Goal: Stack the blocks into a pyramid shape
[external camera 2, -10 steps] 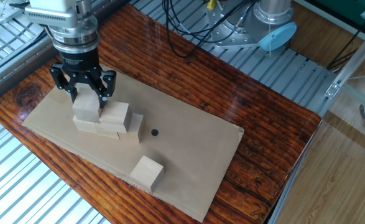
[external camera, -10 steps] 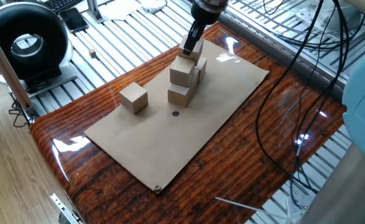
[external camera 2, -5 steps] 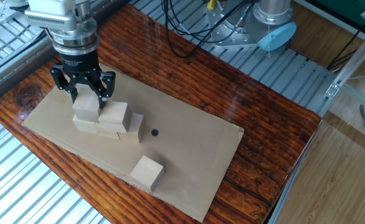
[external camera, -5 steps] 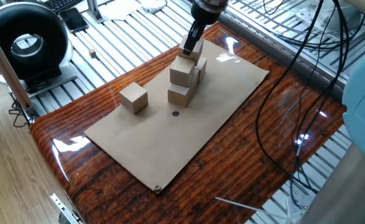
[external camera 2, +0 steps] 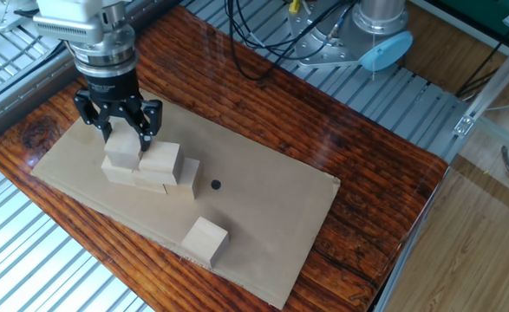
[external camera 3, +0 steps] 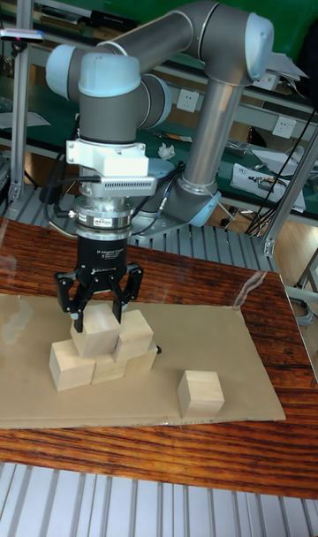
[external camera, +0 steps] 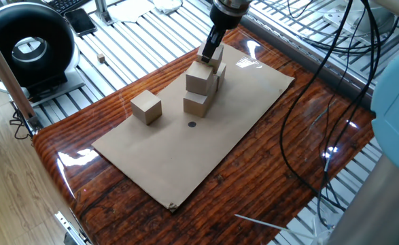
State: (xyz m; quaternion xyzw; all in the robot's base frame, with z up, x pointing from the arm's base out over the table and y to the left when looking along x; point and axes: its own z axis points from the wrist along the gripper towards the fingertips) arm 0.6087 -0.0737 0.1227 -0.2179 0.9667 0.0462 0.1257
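Observation:
Five light-tan blocks form a stack: a bottom row [external camera 3: 71,366] of three, with one more resting on top and another held over the row in my gripper. My gripper [external camera 3: 98,318] straddles the upper left block [external camera 3: 101,332] from above. One fingertip stands on each side of its top, and the jaws are closed on it. The second upper block [external camera 3: 136,327] sits beside it. From the other sides, the gripper [external camera 2: 126,134] hangs over the same block [external camera 2: 122,152], and the stack [external camera: 199,87] sits below the gripper [external camera: 206,57]. One loose block [external camera 2: 205,241] [external camera: 146,107] [external camera 3: 200,393] lies apart on the sheet.
A tan cardboard sheet [external camera 2: 263,208] with a black dot [external camera 2: 216,184] covers the glossy wooden table [external camera 2: 384,199]. A black round device [external camera: 26,51] and a tiny wooden cube [external camera: 101,59] lie off the table on the metal slats. Cables [external camera: 308,102] hang over the far side.
The gripper has shifted very slightly downward over the stack. The upper block between its fingers has moved slightly down with it, and the other blocks have not moved.

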